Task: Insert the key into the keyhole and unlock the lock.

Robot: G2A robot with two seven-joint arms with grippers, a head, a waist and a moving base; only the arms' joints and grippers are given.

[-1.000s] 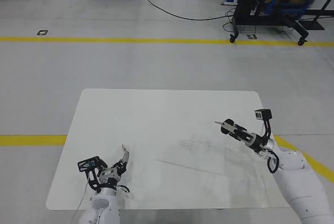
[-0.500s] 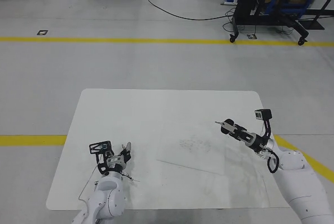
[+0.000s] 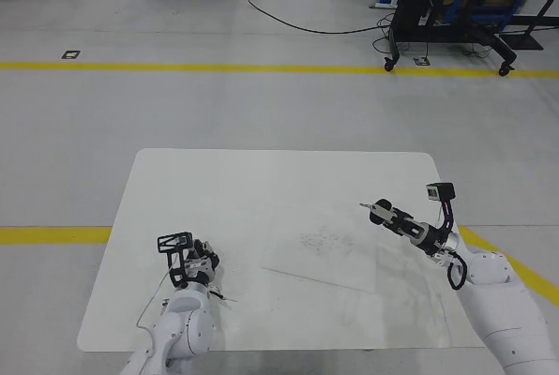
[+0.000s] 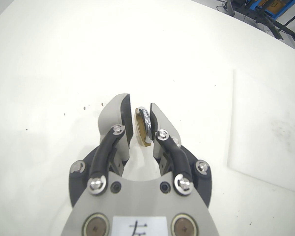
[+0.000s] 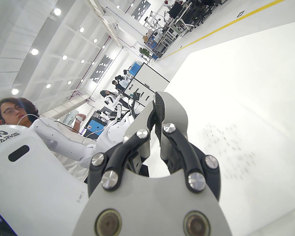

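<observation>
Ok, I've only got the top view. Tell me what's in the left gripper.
Observer: The left wrist view shows a brass lock with a silver metal part, inside the left gripper.
Operator: Say whether it's clamped.
Observer: I can't tell; the lock sits tilted in there.
Operator: Report the right gripper.
Observer: The right wrist view shows the right gripper shut.
</observation>
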